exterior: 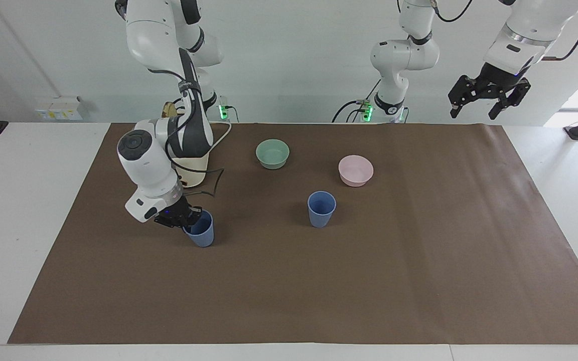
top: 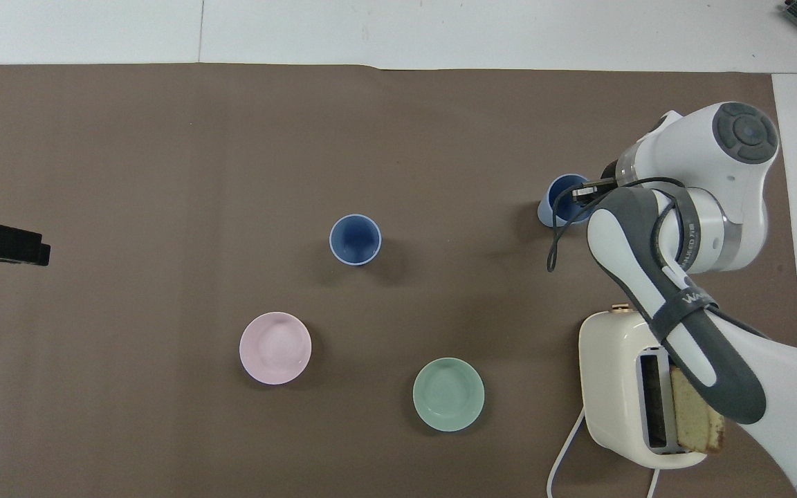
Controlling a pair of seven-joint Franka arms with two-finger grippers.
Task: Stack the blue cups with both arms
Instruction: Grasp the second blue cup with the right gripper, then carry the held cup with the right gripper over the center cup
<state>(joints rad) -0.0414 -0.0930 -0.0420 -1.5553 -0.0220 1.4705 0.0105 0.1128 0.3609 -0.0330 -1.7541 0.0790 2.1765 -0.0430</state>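
Fingers (exterior: 190, 218) clamped on blue cup (exterior: 201, 236) rim

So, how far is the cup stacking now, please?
Done: nothing stacked. In hand: the right gripper is shut on the rim of one blue cup. Left: carry it into the other blue cup, which stands alone mid-table. The left gripper waits, open, above the table's edge.

The right arm (exterior: 188, 125) folds down low, wrist tilted, its pincer (exterior: 184, 219) pointing toward 4 o'clock in the facing view and clamped on a blue cup's rim. The left arm (exterior: 525, 25) waits raised, its pincer (exterior: 487, 98) hanging with fingers spread.
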